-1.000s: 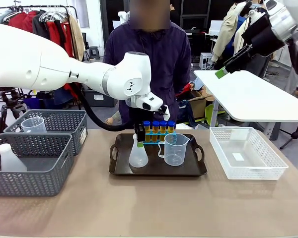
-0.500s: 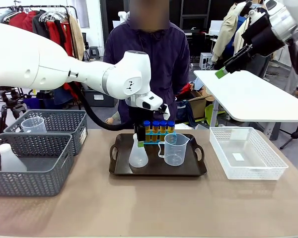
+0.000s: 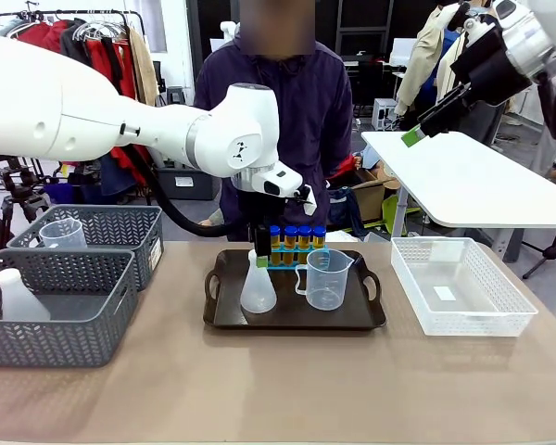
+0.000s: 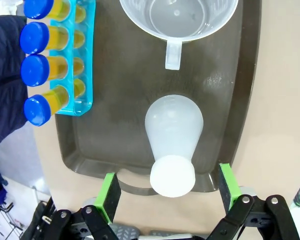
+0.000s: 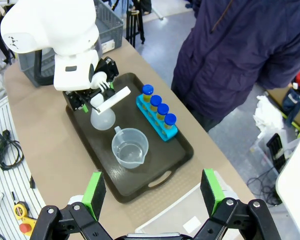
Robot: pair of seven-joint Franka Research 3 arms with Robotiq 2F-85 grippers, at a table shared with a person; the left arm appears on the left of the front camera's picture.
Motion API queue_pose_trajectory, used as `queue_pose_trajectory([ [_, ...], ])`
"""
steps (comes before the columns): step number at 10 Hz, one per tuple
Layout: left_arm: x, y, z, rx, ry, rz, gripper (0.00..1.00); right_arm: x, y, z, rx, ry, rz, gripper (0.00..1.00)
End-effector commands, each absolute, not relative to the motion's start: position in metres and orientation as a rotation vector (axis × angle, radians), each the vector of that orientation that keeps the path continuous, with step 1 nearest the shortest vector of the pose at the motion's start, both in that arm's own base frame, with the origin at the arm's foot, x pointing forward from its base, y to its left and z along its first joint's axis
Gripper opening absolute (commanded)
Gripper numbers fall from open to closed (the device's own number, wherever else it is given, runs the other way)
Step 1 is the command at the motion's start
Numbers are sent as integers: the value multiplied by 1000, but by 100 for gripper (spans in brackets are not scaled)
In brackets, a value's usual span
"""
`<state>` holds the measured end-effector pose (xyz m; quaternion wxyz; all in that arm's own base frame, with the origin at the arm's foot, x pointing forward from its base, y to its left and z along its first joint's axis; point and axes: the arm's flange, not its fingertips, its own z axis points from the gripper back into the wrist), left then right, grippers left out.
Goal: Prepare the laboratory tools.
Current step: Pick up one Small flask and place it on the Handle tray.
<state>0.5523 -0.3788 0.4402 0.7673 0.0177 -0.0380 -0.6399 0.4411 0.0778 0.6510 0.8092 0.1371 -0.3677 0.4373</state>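
On tray: beaker, flask; no legible print.

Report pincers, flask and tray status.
Left pincer open above conical flask, not gripping. Right pincer open, raised. Flask, beaker, tube rack upright on tray. Nothing obstructing.

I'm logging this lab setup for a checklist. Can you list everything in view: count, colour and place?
Dark brown handled tray: one, table centre.
Translucent white conical flask: one, tray's left part.
Clear handled measuring beaker: one, tray's right part.
Small blue four-hole rack: one, tray's far edge.
Amber tubes with blue caps: four, in the rack.
Grey woven baskets: two, table left; one holds a beaker, the other a white flask.
White mesh basket: one, table right.
Person: one, far side.
Left gripper: jaws open, over the flask.
Right gripper: jaws open, raised high.
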Motion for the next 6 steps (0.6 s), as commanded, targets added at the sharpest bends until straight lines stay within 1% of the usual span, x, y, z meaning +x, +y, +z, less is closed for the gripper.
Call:
queue_pose_trajectory([
  [1, 538, -371, 444, 27, -49, -1384, 100, 440, 77, 653, 289, -786, 940, 100],
  [2, 552, -379, 440, 38, -83, -1389, 100, 440, 77, 653, 289, -786, 940, 100],
  [6, 552, -379, 440, 38, -83, -1389, 100, 440, 77, 653, 289, -786, 940, 100],
])
